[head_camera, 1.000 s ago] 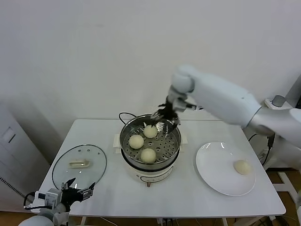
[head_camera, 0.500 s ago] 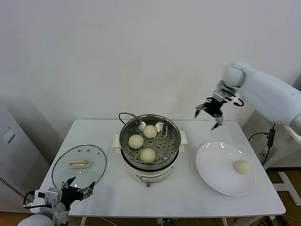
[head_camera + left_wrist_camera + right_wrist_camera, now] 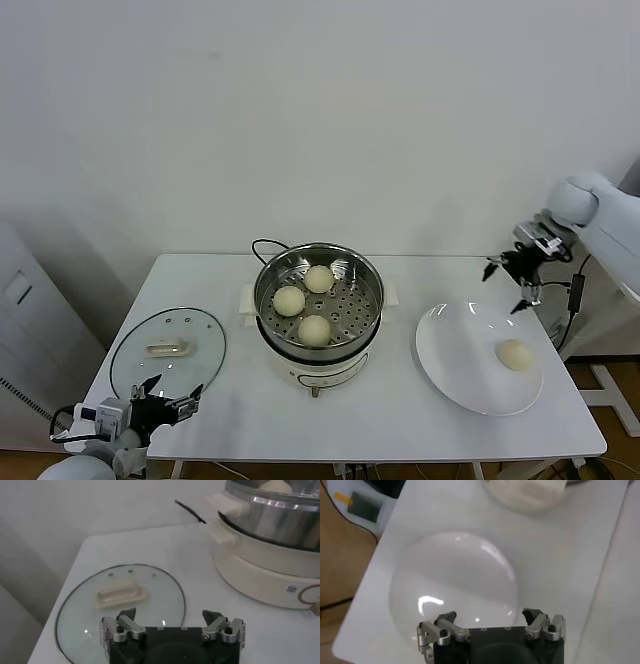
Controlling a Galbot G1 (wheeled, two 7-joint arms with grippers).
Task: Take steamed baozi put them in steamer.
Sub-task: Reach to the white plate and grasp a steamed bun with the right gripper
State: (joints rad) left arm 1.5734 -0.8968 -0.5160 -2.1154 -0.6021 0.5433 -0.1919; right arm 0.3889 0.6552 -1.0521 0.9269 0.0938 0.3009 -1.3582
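The steamer (image 3: 371, 300) stands mid-table, a shiny steel pot on a white base. Three pale baozi lie on its perforated tray: one at the back (image 3: 319, 278), one on the left (image 3: 289, 300), one in front (image 3: 314, 329). A fourth baozi (image 3: 515, 353) lies on the white plate (image 3: 460, 365) at the right. My right gripper (image 3: 506, 284) is open and empty in the air above the plate's far right rim; its wrist view shows the bare plate (image 3: 455, 575) below its open gripper (image 3: 492, 616). My left gripper (image 3: 170, 396) is open and parked at the front left.
A round glass lid (image 3: 135, 365) lies flat on the table at the left, just beyond my left gripper (image 3: 172, 615); it also shows in the left wrist view (image 3: 160, 590), with the steamer (image 3: 270, 535) beyond it. A black cord (image 3: 262, 243) runs behind the steamer.
My right gripper has left the steamer's far rim and swung right, over to above the plate. The back baozi stays in the steamer. The left arm has not moved.
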